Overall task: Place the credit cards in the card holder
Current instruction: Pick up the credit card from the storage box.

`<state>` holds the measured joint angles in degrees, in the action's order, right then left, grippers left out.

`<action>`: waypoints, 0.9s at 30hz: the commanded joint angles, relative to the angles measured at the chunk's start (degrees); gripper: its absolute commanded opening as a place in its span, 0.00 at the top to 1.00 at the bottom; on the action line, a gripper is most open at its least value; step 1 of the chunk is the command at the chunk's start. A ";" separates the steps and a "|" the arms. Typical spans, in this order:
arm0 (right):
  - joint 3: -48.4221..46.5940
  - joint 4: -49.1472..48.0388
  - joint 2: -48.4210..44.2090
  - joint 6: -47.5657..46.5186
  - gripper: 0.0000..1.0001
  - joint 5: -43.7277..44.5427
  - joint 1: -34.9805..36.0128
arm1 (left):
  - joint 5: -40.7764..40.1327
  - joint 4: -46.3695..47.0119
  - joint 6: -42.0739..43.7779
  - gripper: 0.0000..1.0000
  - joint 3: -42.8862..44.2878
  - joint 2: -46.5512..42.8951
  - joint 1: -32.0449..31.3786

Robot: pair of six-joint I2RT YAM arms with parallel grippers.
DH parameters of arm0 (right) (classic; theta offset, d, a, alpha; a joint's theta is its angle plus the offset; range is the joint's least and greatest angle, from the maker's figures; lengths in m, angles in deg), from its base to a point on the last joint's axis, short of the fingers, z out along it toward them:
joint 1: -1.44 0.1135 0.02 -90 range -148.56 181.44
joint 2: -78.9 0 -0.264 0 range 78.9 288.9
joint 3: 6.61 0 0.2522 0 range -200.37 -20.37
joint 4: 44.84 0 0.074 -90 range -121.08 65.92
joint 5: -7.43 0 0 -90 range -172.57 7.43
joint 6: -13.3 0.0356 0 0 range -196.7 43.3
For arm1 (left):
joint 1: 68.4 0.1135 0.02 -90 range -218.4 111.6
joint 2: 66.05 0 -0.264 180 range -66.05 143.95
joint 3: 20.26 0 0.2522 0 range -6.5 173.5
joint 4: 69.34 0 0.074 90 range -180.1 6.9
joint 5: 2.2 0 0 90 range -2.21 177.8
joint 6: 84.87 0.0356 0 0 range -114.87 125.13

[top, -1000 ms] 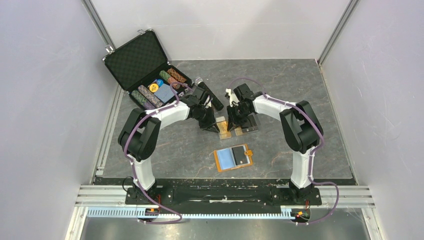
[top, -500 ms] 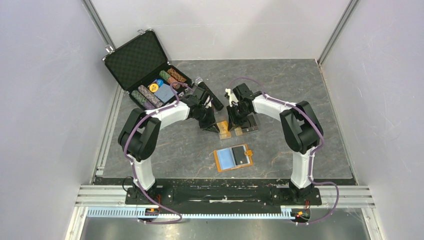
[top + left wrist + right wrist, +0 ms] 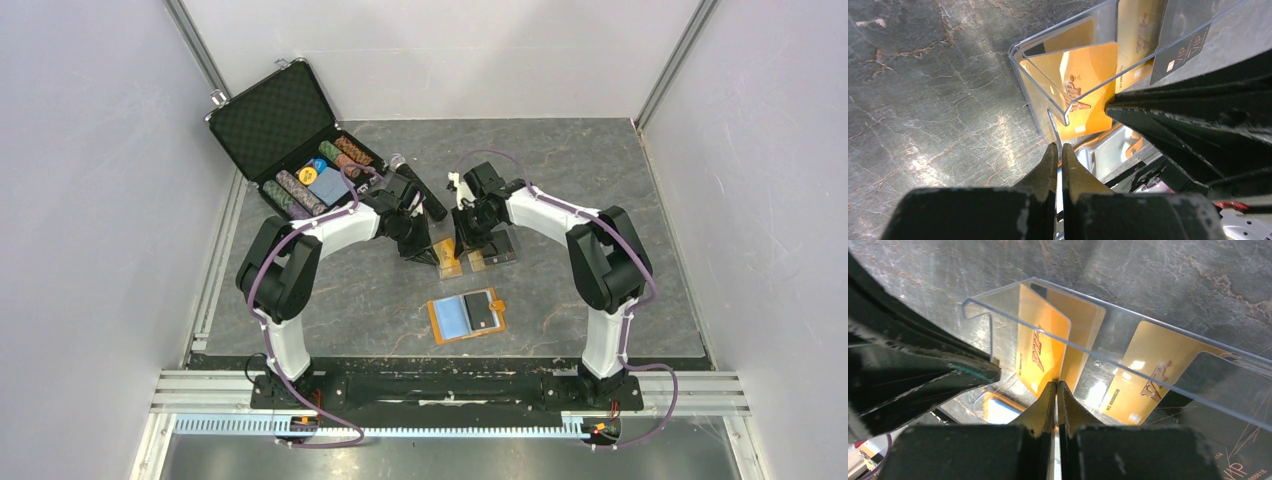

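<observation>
Two sets of fingers are recorded at mid-counter, over a clear plastic box point(image 3: 998, 295). The left fingers point(image 3: 1045, 170) are pressed together, with their tips at the box's near edge. Whether plastic is pinched between them cannot be told. The right fingers point(image 3: 1043, 407) are likewise closed tight, with their tips set against the lower edge of a gold card point(image 3: 1040, 352) tilted up inside the box. A grip on it cannot be confirmed. A second gold card point(image 3: 1083, 340) is stood just behind it, a third point(image 3: 1148, 375) is laid flat beside them, and a black card point(image 3: 1228, 440) is noted further right. The card holder point(image 3: 455, 317) is laid open on the counter point(image 3: 620, 180), nearer the arm bases and apart from both sets of fingers. A dark card point(image 3: 483, 313) is seen on its right half.
</observation>
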<state>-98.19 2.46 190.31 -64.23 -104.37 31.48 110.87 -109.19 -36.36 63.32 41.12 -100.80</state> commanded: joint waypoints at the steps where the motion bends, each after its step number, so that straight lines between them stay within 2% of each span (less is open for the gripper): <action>1: -2.42 -0.82 -2.94 0.83 1.00 -3.21 1.86 | -0.97 -0.38 3.05 0.98 0.27 0.84 -1.78; 13: -2.21 -0.93 -2.13 1.00 0.87 -3.11 1.92 | -0.58 -0.41 3.35 0.98 0.66 1.52 -1.80; 19: -0.98 -2.64 -2.20 1.93 0.73 -5.36 1.87 | -0.57 -0.46 3.48 0.98 0.49 1.55 -1.80; 27: -0.83 -2.83 -1.82 2.26 0.74 -4.92 1.86 | -0.73 -0.46 3.61 0.98 0.31 1.62 -1.79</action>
<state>-98.76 0.78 189.09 -62.39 -108.65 33.12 110.84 -108.71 -35.71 63.43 41.19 -101.85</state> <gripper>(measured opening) 0.262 0.043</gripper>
